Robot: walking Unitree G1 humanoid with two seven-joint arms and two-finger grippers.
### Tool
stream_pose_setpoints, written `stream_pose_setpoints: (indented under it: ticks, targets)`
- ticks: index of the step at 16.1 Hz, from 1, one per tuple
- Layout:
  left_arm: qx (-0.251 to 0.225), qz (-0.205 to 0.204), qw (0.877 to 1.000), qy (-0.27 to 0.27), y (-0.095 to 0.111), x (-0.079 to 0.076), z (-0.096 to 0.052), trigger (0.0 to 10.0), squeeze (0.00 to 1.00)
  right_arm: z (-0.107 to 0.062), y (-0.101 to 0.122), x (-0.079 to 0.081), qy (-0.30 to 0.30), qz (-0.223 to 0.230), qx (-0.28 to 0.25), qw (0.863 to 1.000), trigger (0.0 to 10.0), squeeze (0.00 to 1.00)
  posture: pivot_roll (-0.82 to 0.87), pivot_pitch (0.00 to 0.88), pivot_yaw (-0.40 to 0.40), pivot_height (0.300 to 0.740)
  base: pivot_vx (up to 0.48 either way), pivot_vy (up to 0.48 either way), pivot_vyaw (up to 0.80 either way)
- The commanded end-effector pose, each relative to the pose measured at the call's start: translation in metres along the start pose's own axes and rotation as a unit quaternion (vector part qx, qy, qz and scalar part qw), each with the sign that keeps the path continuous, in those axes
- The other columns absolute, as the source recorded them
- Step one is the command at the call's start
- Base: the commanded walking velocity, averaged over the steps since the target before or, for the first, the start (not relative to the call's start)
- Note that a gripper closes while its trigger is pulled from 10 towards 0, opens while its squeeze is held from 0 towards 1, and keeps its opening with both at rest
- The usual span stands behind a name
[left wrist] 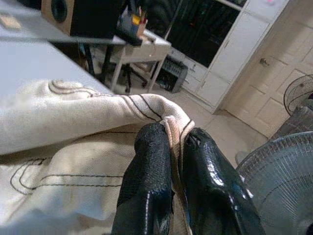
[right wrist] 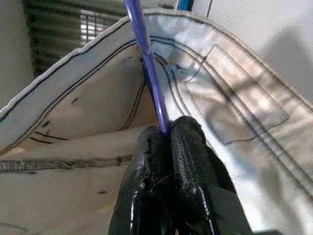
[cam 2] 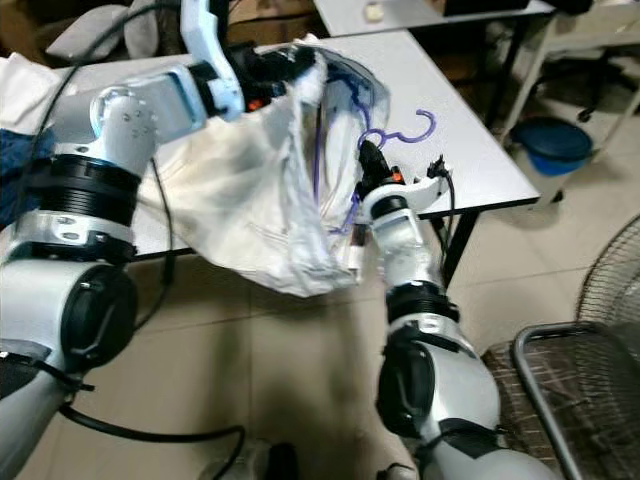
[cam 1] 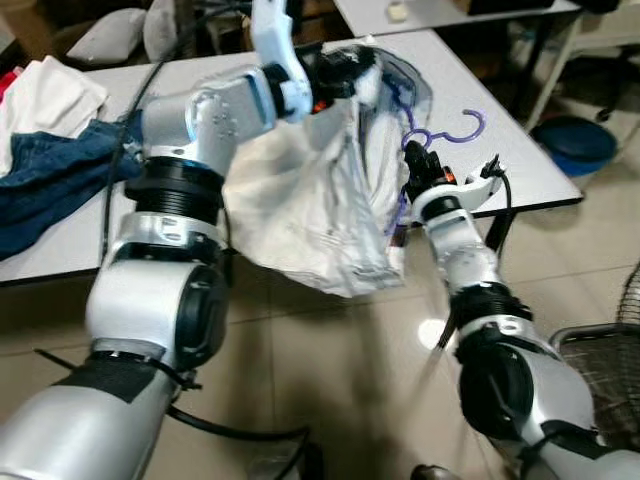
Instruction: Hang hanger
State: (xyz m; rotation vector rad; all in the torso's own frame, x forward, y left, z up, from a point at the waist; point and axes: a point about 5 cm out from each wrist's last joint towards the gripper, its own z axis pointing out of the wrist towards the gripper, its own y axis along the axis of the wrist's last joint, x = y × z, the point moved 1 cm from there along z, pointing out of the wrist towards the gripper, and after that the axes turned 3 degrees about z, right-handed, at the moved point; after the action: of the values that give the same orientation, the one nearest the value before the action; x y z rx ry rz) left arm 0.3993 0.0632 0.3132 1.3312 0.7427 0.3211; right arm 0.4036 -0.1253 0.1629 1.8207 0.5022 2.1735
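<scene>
A white garment point(cam 1: 310, 210) with dark stitching hangs off the front edge of the grey table point(cam 1: 500, 130). A thin purple hanger point(cam 1: 447, 133) sits partly inside it, its hook lying over the tabletop. My left gripper point(cam 1: 345, 78) is raised above the table, shut on the garment's collar edge point(left wrist: 173, 125). Lower and to the right, my right gripper point(cam 1: 415, 170) is shut on the purple hanger's wire point(right wrist: 149, 73) inside the garment's neck opening.
Blue jeans point(cam 1: 50, 180) and a white cloth point(cam 1: 45, 95) lie on the table's left end. A blue tub point(cam 1: 572, 143) stands on the floor at right, and a wire-caged fan stands at the lower right. Tiled floor lies in front.
</scene>
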Motion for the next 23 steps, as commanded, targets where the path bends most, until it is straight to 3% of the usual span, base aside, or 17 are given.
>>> stream_pose_setpoints:
  ticks: [1, 3, 5, 8, 12, 14, 17, 19, 20, 23]
  targets:
    - [-0.022, -0.001, 1.000, -0.022, 0.017, -0.014, 0.004, 0.0, 0.00, 0.003, -0.001, 0.004, -0.011, 0.002, -0.021, 1.000, 10.0, 0.00, 0.24, 0.105, 0.153, 0.740, 0.000, 0.000, 0.00]
    - [-0.024, -0.041, 0.998, -0.031, 0.017, -0.026, 0.015, 0.0, 0.00, 0.003, -0.006, 0.003, -0.048, -0.037, -0.044, 0.997, 10.0, 0.00, 0.24, 0.104, 0.149, 0.740, 0.000, 0.000, 0.00]
    - [-0.060, -0.064, 0.996, -0.027, 0.027, -0.036, 0.024, 0.0, 0.00, -0.001, -0.021, 0.001, -0.068, -0.077, -0.030, 0.994, 10.0, 0.00, 0.24, 0.096, 0.139, 0.740, 0.000, 0.000, 0.00]
    - [-0.153, -0.102, 0.983, 0.022, 0.064, -0.029, 0.020, 0.0, 0.00, -0.013, -0.039, -0.014, -0.099, -0.157, 0.001, 0.983, 10.0, 0.00, 0.23, 0.084, 0.140, 0.740, 0.000, 0.000, 0.00]
    - [-0.215, -0.104, 0.967, 0.086, 0.086, -0.014, 0.013, 0.0, 0.00, -0.018, -0.050, -0.020, -0.108, -0.252, 0.047, 0.961, 10.0, 0.00, 0.21, 0.075, 0.157, 0.740, 0.000, 0.000, 0.00]
    - [-0.238, -0.089, 0.959, 0.125, 0.093, -0.005, 0.009, 0.0, 0.00, -0.026, -0.058, -0.035, -0.125, -0.281, 0.106, 0.945, 10.0, 0.00, 0.19, 0.068, 0.165, 0.740, 0.000, 0.000, 0.00]
    - [-0.242, -0.054, 0.958, 0.147, 0.096, 0.001, 0.005, 0.0, 0.00, -0.034, -0.054, -0.049, -0.149, -0.287, 0.126, 0.938, 10.0, 0.00, 0.18, 0.062, 0.165, 0.740, 0.000, 0.000, 0.00]
    - [-0.235, -0.005, 0.954, 0.185, 0.093, 0.013, -0.002, 0.0, 0.00, -0.036, -0.047, -0.038, -0.117, -0.282, 0.131, 0.943, 10.0, 0.00, 0.16, 0.051, 0.165, 0.740, 0.000, 0.000, 0.00]
    - [-0.224, 0.013, 0.953, 0.205, 0.089, 0.021, -0.005, 0.0, 0.00, -0.041, -0.041, -0.025, -0.091, -0.279, 0.136, 0.946, 10.0, 0.00, 0.15, 0.048, 0.165, 0.740, 0.000, 0.000, 0.00]
    - [-0.186, 0.057, 0.948, 0.252, 0.070, 0.041, -0.013, 0.0, 0.00, -0.061, -0.020, -0.008, -0.081, -0.267, 0.135, 0.951, 10.0, 0.00, 0.12, 0.040, 0.170, 0.740, 0.000, 0.000, 0.00]
